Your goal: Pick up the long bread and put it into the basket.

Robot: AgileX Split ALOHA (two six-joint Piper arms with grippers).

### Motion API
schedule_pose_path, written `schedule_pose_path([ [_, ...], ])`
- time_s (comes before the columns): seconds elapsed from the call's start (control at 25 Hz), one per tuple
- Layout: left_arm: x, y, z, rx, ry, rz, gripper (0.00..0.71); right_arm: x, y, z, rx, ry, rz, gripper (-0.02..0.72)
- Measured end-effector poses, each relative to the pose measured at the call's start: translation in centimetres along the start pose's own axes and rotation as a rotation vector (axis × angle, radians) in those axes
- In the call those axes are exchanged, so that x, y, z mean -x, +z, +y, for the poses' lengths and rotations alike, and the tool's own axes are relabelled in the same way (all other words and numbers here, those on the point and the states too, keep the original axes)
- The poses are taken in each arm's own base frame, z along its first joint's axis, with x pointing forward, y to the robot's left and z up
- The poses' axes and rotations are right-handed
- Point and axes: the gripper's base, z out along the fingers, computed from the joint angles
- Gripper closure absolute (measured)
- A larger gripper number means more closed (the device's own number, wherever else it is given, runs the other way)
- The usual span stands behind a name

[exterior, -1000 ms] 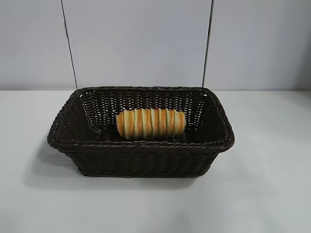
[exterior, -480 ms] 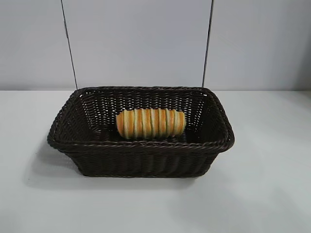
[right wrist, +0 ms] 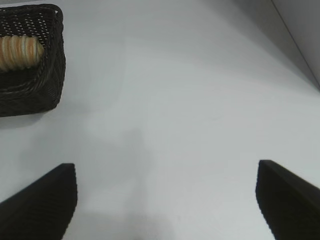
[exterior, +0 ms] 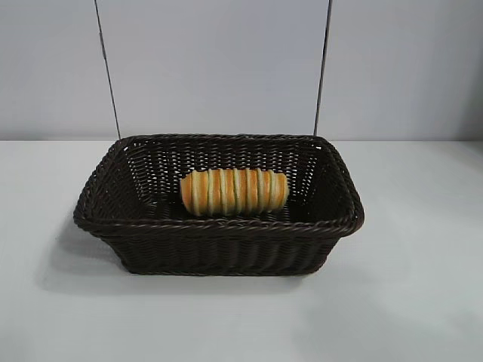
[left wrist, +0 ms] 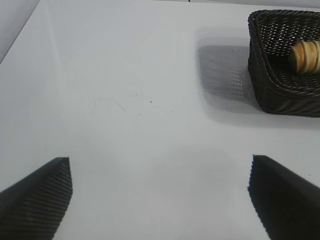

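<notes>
The long bread (exterior: 235, 191), golden-orange with pale crosswise stripes, lies inside the dark brown wicker basket (exterior: 219, 226) at the middle of the table. It also shows in the left wrist view (left wrist: 306, 56) and the right wrist view (right wrist: 20, 52), inside the basket (left wrist: 280, 90) (right wrist: 35, 95). Neither arm shows in the exterior view. My left gripper (left wrist: 160, 187) is open and empty over bare table, well to one side of the basket. My right gripper (right wrist: 166, 192) is open and empty over bare table on the other side.
The white table (exterior: 407, 302) surrounds the basket. A pale wall with two thin dark vertical rods (exterior: 108, 72) (exterior: 322, 72) stands behind it.
</notes>
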Motion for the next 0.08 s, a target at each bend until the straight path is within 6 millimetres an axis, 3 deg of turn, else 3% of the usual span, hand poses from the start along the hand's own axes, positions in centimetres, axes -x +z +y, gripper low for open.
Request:
schedule_pose_path([
  [0.08, 0.00, 0.00, 0.00, 0.000, 0.000, 0.000, 0.021, 0.00, 0.00, 0.00, 0.000, 0.000, 0.000, 0.008],
])
